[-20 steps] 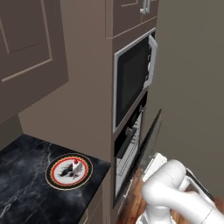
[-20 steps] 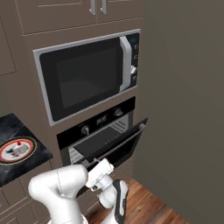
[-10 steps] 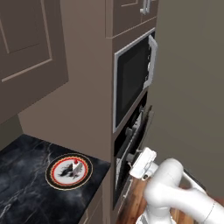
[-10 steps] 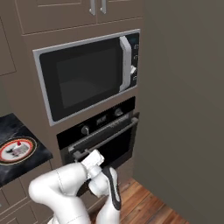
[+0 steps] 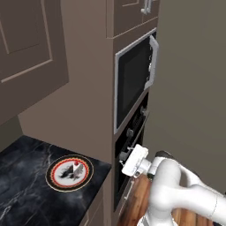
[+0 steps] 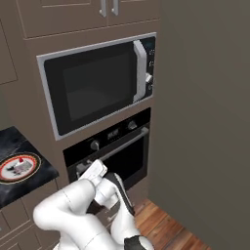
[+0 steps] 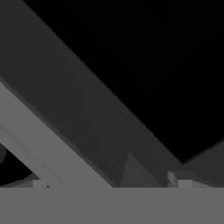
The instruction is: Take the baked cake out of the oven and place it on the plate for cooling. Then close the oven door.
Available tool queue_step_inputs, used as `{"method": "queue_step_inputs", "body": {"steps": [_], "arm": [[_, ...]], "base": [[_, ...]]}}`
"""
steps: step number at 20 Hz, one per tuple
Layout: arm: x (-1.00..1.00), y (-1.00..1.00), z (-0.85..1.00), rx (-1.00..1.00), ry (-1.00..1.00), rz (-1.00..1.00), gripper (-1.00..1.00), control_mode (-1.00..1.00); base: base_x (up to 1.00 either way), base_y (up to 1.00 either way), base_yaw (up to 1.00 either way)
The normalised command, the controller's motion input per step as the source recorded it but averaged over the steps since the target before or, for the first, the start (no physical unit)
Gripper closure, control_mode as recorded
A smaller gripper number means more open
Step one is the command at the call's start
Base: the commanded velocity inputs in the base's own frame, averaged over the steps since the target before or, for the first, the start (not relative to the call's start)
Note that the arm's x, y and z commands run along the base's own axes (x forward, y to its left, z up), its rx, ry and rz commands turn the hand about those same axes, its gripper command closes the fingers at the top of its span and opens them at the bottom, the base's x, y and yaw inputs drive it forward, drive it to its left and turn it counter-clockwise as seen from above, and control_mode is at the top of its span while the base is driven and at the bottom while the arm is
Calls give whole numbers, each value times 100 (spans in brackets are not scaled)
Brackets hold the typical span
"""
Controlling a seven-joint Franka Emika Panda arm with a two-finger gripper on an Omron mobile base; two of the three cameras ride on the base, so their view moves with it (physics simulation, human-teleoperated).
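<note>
The plate (image 5: 55,177) (image 6: 6,172) lies on the black marble counter, and the baked cake (image 5: 75,166) (image 6: 21,165), a small whitish piece with a red blob, rests on it. The black oven (image 5: 130,132) (image 6: 97,142) sits below the microwave. Its oven door (image 5: 122,176) (image 6: 132,163) stands shut and upright. My gripper (image 5: 123,156) (image 6: 84,167) is open, holds nothing, and presses its tips against the door's upper part by the silver handle (image 6: 128,142) (image 7: 48,144). Dark door glass (image 7: 148,61) is close ahead in the hand view.
A silver-framed microwave (image 5: 134,79) (image 6: 97,88) hangs above the oven, with cabinet doors (image 6: 83,14) higher up. A brown wall (image 6: 205,107) closes the right side. Wooden floor (image 6: 161,227) runs below. The counter (image 5: 26,190) edge lies left of the oven column.
The oven door swung up from ajar to shut. My hand moved with it, up and in towards the oven front. The plate and cake stayed put.
</note>
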Motion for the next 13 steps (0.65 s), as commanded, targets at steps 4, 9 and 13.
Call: {"method": "queue_step_inputs", "body": {"steps": [4,9,13], "arm": [[57,46,10,2,0,3,-100,-100],[50,48,4,1,0,3,-100,-100],[36,45,0,0,0,4,-100,-100]], "base": [[0,0,0],[0,0,0],[0,0,0]]}}
